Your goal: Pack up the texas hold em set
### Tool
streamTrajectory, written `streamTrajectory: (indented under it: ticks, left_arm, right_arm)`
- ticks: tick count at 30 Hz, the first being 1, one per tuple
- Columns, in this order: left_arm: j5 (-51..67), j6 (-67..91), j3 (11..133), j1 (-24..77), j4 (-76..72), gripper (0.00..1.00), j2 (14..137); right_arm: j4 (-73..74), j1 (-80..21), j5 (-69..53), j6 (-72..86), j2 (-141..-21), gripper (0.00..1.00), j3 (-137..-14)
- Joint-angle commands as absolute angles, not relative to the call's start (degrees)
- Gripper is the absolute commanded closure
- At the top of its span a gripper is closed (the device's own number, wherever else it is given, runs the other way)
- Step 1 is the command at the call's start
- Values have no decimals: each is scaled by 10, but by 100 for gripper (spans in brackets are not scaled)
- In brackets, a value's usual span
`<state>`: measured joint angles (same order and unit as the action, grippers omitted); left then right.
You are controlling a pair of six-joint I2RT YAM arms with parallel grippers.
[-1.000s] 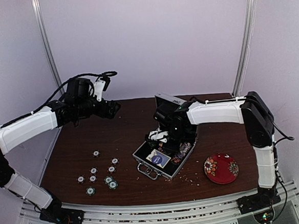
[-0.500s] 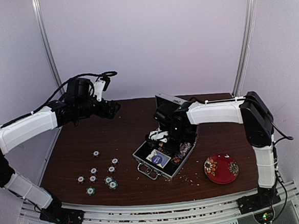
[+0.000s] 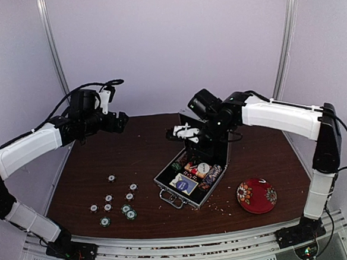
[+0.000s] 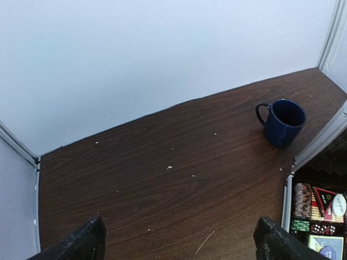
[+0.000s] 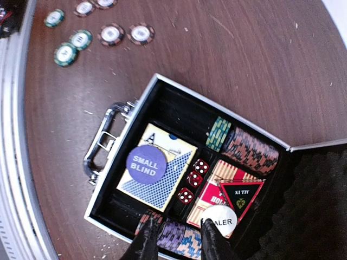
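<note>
Drawing back toward the tabletop's (image 3: pixel 145 153) far-left corner, left gripper (image 4: pixel 181 245) is hanging wide open, empty, leaving room; poker chips (image 3: pixel 130 214) are waiting near the front-left edge; right gripper (image 5: pixel 179 244) is lifting off the open mid-tabletop briefcase (image 3: pixel 162 179), fingers (image 5: pixel 214 241) barely parted, empty.

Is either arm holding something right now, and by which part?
Nothing is held. The left fingers are spread wide above the table; the right fingers hover over the open briefcase, slightly apart, with nothing between them.

The top camera is overlooking the whole table (image 3: pixel 145 144) while the right wrist camera is viewing the briefcase (image 5: pixel 179 108) closer.
</note>
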<state>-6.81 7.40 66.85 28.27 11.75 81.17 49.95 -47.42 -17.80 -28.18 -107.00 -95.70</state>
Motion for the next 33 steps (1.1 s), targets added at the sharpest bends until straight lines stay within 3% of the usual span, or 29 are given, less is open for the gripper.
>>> streamTrajectory:
  ticks: [1,6,8,20,27,33]
  left_arm:
    - [-106,66,673,277,109,7,796]
    - [-55,71,731,277,239,33,826]
    - [-6,75,723,280,274,38,830]
    - [19,87,610,351,433,41,838]
    - [33,81,598,355,480,39,880]
    - [33,82,604,358,482,34,907]
  right_arm:
    - [543,-458,-297,-334,-984,71,-963]
    - [537,-390,-365,-335,-890,71,-908]
    - [537,-361,-391,-349,-850,70,-867]
    - [436,-323,-326,-342,-664,70,-562]
    - [322,-227,-341,-299,-651,70,-452]
    - [278,-170,-276,-266,-660,67,-443]
